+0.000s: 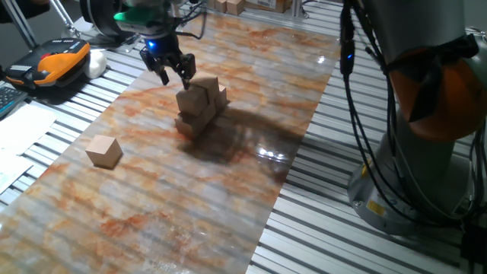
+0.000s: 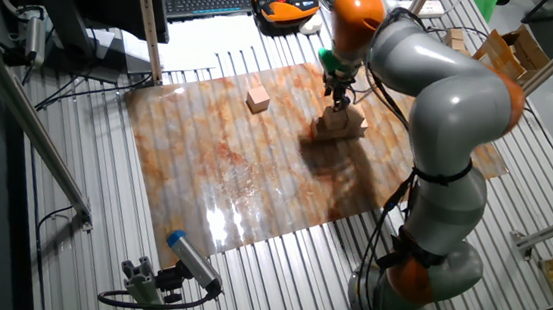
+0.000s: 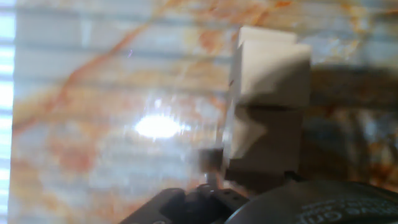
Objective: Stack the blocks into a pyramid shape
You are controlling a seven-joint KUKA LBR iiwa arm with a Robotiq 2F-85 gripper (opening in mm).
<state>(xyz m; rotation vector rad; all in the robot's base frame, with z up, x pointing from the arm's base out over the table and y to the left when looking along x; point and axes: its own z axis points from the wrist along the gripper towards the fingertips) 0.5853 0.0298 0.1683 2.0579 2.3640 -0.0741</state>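
We see the marbled worktop point(image 1: 152, 198) filling most of the frame. The stacked pile of blocks point(image 1: 202, 106) sits just above its centre, two levels showing. A single loose block point(image 1: 104, 151) lies well apart at centre left. The gripper point(image 1: 173, 74) hangs just above the pile's left end, its fingers point(image 1: 163, 74) spread apart, grasping nothing.

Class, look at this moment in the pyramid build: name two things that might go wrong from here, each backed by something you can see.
1. The pincer hovers close above the stacked blocks; a sideways move might knock the upper cubes off.
2. One lone block sits far from the pile, so the pyramid is unfinished; placing it on the narrow top may topple the stack.
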